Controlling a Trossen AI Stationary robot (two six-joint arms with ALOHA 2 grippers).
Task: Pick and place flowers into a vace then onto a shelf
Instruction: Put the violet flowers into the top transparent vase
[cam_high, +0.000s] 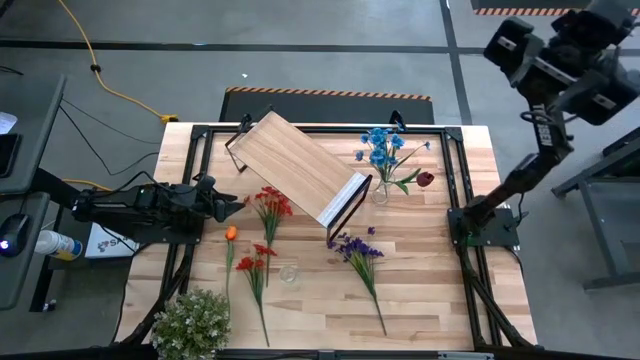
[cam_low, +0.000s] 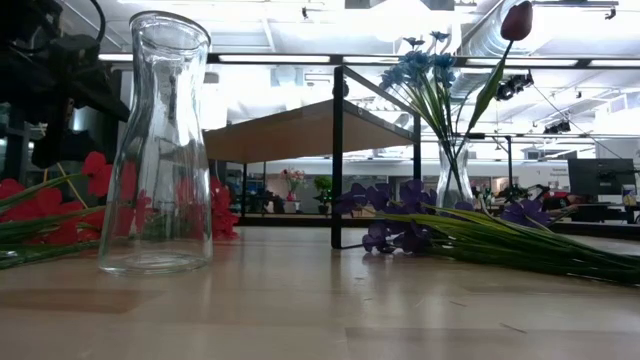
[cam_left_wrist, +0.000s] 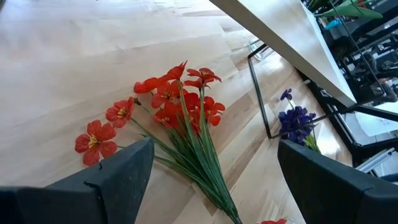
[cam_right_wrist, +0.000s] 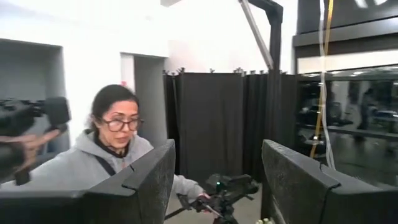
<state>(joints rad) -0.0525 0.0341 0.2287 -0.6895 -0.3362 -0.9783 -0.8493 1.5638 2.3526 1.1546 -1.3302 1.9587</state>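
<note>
In the high view, the red flowers are seen left of centre, stems running down-frame, just right of the spread left gripper, while the right gripper, likewise spread, is raised upper right.

The shelf stands slantwise in the middle of the table, toward its far edge. Just off the shelf's right end a vase holds flowers. Loose sprigs lie beside the shelf's near-left side, more toward the near edge, another bunch right of an empty vase. A plant sits at the near-left corner.
</note>
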